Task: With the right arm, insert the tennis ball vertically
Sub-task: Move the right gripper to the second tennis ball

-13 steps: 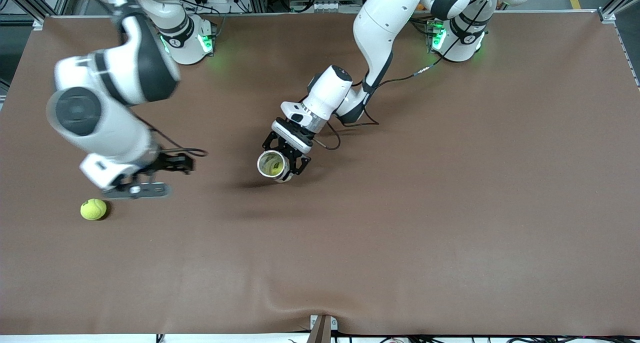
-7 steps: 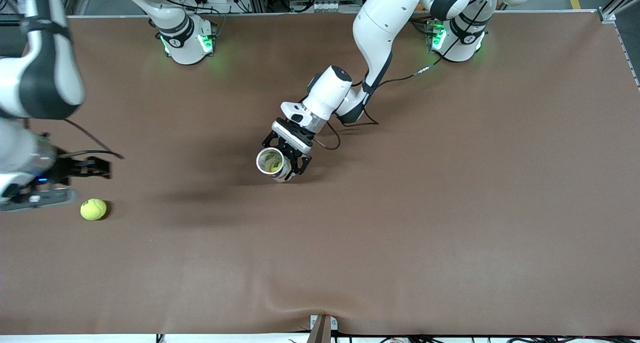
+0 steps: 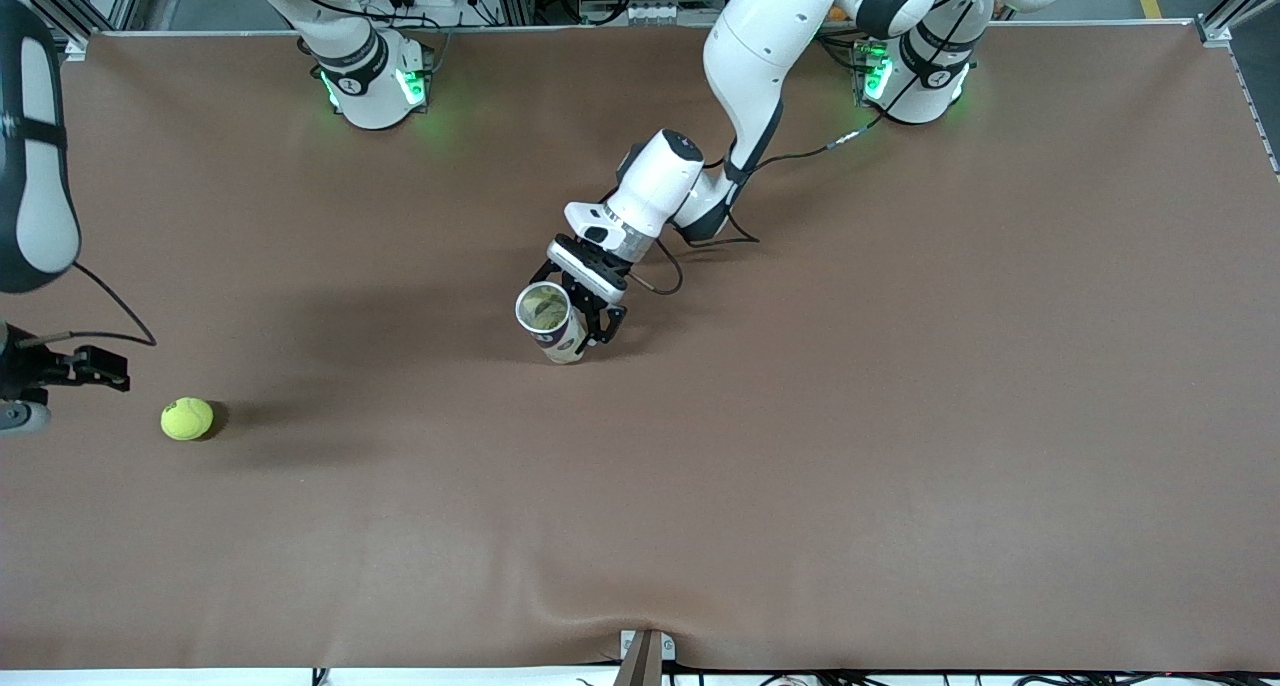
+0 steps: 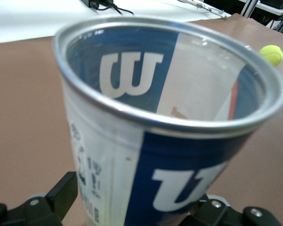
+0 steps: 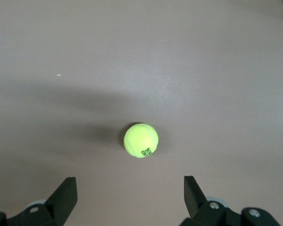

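Note:
The yellow-green tennis ball (image 3: 187, 418) lies on the brown table near the right arm's end; it also shows in the right wrist view as the ball (image 5: 141, 140). My right gripper (image 3: 100, 368) hangs open beside it at the table's edge, and the ball sits ahead of its spread fingers (image 5: 66, 195). A blue and white ball can (image 3: 548, 318) stands mouth up at mid-table. My left gripper (image 3: 582, 322) is open around the can (image 4: 170, 155), with a gap showing beside one finger (image 4: 61, 195).
Both arm bases (image 3: 370, 81) stand along the table edge farthest from the front camera. A brown mat (image 3: 800, 446) covers the whole table and wrinkles slightly near the front edge. A small bracket (image 3: 645, 651) sits at that edge.
The right arm has swung away toward its end of the table, and its gripper is now beside the ball at the edge. The left gripper's fingers have spread off the can, which stands straighter.

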You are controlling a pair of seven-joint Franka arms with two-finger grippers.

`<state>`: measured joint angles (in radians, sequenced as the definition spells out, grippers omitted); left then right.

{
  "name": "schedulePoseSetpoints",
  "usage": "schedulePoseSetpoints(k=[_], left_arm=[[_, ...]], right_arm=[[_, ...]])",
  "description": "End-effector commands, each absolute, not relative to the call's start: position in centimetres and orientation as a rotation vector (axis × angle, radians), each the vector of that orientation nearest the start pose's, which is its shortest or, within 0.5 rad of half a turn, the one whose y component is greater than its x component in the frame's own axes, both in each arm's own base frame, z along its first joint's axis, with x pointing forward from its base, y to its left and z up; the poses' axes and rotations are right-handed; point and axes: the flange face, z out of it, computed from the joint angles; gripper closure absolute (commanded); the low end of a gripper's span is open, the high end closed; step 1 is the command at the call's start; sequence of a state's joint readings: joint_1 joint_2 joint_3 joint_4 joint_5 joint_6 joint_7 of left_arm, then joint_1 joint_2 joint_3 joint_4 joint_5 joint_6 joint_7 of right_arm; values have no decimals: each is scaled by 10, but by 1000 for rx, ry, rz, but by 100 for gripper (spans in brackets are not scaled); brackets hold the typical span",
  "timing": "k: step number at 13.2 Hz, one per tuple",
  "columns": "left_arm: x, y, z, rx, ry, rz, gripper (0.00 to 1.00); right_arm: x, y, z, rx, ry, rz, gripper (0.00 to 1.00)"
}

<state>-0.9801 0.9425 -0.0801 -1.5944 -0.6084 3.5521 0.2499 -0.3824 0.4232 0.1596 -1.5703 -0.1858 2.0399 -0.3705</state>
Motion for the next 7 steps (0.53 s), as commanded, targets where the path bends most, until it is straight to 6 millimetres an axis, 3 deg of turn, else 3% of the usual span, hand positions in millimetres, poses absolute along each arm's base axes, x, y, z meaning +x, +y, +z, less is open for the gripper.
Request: schedulePoseSetpoints(k=[1, 7], left_arm=[[415, -574, 186, -3153, 883, -1467, 0], [413, -572, 181, -3152, 890, -1447, 0]], right_arm=[[667, -201, 362, -3233, -408, -77, 0], [659, -212, 285, -3211, -401, -144, 0]])
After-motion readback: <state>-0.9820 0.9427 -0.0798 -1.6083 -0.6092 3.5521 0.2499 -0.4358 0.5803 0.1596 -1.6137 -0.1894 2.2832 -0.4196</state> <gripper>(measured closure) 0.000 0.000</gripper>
